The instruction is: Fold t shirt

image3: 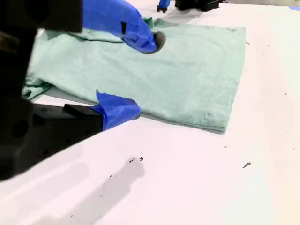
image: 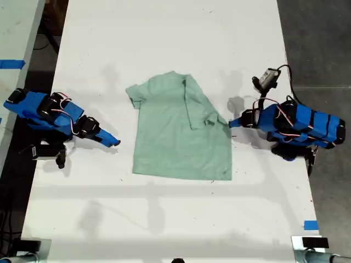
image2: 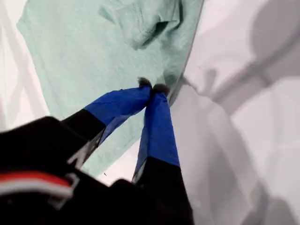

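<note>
The t shirt point(image: 178, 129) is lying mid-worktop point(image: 164, 33), one sleeve already folded inward. Toward the exterior view's left, my second pincer point(image: 112, 141) is hovering just short of the shirt, jaws apart, holding nothing. Toward that view's right, my first pincer point(image: 232, 123) is touching the shirt's edge, tips closed together; whether cloth is caught between them is unclear.

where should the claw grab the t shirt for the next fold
Probably the unfolded sleeve on the exterior view's left, coming in from that side. The other sleeve already lies folded onto the t shirt, so this one sticks out alone, flat on the table, near my open second claw.
</note>
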`<move>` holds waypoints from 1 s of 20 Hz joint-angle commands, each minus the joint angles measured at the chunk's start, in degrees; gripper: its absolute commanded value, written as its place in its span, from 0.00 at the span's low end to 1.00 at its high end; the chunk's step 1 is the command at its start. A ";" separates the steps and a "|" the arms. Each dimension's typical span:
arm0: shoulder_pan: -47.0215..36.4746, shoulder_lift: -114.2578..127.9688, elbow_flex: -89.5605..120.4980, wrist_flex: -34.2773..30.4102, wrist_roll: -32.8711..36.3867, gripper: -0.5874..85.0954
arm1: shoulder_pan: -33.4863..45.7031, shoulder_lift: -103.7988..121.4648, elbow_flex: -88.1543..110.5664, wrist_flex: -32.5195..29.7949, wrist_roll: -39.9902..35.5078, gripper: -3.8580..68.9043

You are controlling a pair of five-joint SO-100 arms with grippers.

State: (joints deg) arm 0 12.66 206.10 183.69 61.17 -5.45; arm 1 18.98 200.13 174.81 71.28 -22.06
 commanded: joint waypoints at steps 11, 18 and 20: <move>0.26 0.35 0.26 0.00 0.44 0.23 | -1.32 1.05 2.90 0.18 1.23 0.06; 0.18 0.35 0.26 0.00 0.44 0.23 | -1.58 1.05 2.90 0.09 1.23 0.06; 0.18 0.35 0.26 0.00 0.44 0.23 | -1.67 1.05 2.90 0.09 1.23 0.06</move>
State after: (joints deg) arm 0 12.66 206.10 183.69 61.17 -5.45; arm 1 18.63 200.13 174.90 71.28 -21.62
